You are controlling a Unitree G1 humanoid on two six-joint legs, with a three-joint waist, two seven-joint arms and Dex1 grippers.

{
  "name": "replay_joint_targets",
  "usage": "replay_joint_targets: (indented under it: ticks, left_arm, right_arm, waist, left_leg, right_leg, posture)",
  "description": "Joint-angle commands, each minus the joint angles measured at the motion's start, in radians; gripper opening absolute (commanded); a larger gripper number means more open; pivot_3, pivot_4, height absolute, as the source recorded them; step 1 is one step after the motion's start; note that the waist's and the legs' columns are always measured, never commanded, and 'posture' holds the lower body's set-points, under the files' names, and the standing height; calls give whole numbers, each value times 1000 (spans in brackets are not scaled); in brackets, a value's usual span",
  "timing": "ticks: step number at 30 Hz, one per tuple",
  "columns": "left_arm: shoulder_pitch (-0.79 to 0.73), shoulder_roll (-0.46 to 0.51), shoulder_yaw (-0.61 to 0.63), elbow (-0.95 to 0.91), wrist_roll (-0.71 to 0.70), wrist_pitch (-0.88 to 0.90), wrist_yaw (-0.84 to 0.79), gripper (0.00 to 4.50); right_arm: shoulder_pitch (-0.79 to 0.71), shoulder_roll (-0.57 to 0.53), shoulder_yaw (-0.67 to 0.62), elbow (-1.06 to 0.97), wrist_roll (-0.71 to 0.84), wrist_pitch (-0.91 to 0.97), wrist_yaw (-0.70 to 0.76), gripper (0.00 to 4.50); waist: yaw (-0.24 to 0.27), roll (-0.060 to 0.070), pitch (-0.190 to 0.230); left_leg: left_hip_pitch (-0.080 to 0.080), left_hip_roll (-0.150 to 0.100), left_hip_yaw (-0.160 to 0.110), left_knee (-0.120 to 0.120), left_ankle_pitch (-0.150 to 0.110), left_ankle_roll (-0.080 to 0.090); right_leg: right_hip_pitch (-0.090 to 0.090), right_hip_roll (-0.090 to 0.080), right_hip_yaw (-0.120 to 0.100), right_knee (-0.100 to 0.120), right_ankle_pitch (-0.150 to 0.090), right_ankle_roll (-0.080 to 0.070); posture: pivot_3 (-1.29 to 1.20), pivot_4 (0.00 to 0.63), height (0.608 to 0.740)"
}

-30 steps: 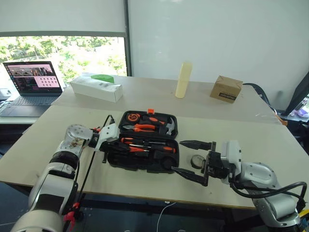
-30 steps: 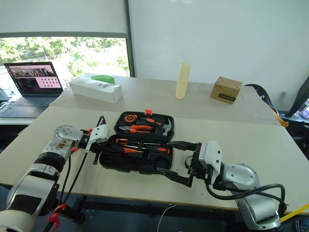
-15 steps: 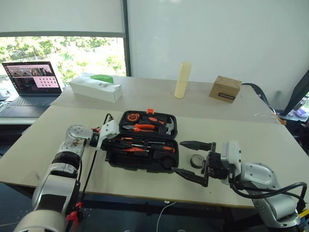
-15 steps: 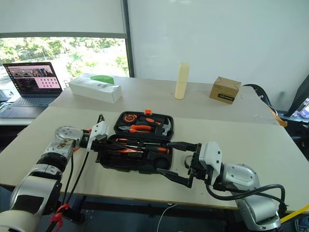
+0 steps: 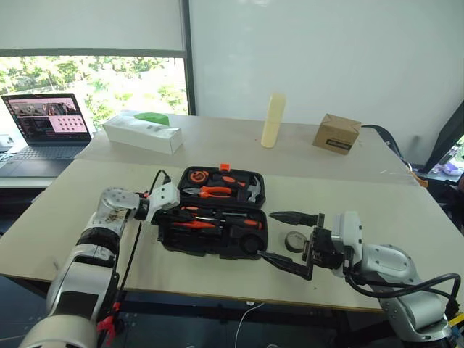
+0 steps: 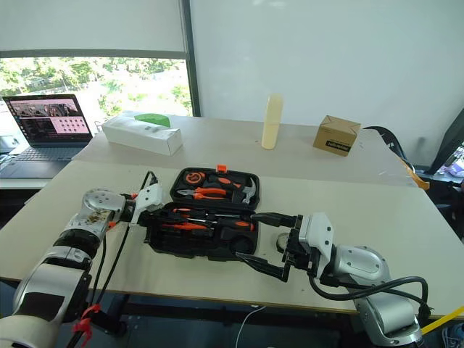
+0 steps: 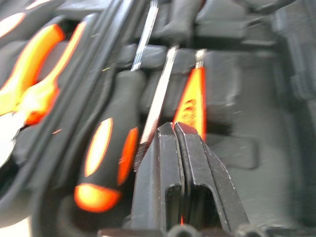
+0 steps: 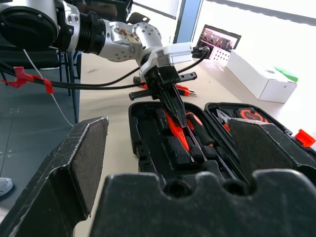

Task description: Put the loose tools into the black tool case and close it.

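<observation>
Case (image 6: 206,217) lies open; left tool (image 7: 174,129) closed over slim orange tool (image 7: 106,153).

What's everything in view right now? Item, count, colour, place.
Tool case: 1, black, open, table centre.
Pliers: 1, orange, lid half.
Tape measure: 1, orange-black, lid half.
Hammer: 1, grey head, lid half.
Screwdrivers: 2, orange-black handles, base half.
Slim tool: 1, orange, base half, at the left fingertips.
Tape roll: 1, dark, on the table right of the case.
Cardboard box: 1, brown, far right.
White box: 1, far left.
Cylinder: 1, cream, upright, far centre.
Laptop: 1, open, left side table.
Left gripper: shut, over the base half.
Right gripper: open, right of the case.
</observation>
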Motion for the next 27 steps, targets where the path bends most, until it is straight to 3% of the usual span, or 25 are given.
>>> replay_joint_targets:
  ticks: [1,6,13,16,19,23,26,27]
  left_arm:
    - [68,-2,-11,-27,4,37,-20,96]
    - [151,34,108,-165,-160,65,-109,96]
    - [320,171,252,-329,-263,81,-67,96]
    - [430,218,365,-397,-318,143,40,791]
    - [637,258,541,-489,-388,211,153,1912]
    - [947,229,743,-610,-449,261,270,3412]
    - [1092,195,826,-687,-477,289,330,4415]
    - [1108,182,846,-704,-488,304,362,4472]
  right_arm:
    - [1,0,-18,-28,11,-10,-9,4500]
    - [22,-8,-32,-29,15,-14,-6,4500]
    - [51,-13,-40,-19,18,-24,14,4500]
    - [50,-1,-37,-9,14,-38,17,4500]
    - [50,18,-42,-4,13,-62,13,4500]
    - [49,42,-44,-3,16,-81,4,4500]
    - [48,58,-42,-8,15,-91,-4,4500]
    - [51,63,-40,-10,14,-91,-8,4500]
  waist:
    - [-2,0,0]
    - [-10,0,0]
    - [-23,0,0]
    - [-22,1,0]
    - [-23,1,0]
    - [-26,1,0]
    - [-20,1,0]
    - [-14,1,0]
  left_leg:
    - [2,0,0,0,0,0]
    - [8,1,-1,-3,-1,1]
    - [9,2,-2,-7,0,0]
    - [9,2,-2,-7,0,0]
    - [9,3,-3,-8,-1,0]
    - [12,4,-2,-14,0,0]
    - [11,3,-2,-14,-1,-1]
    - [12,4,-2,-14,-1,-1]
  right_leg:
    - [2,0,0,0,0,0]
    - [6,0,2,-1,0,0]
    - [4,0,3,-1,-1,-1]
    - [4,0,3,-1,-1,-1]
    - [4,-2,3,-1,-1,-1]
    - [3,-3,4,-3,-1,-1]
    - [3,-4,2,-3,-1,-2]
    - [3,-5,2,-3,-1,-2]
  posture:
    - [0,150,740]
    - [0,150,740]
    - [0,150,740]
    - [0,150,740]
    - [0,150,740]
    - [0,150,740]
    - [0,150,740]
    - [0,150,740]
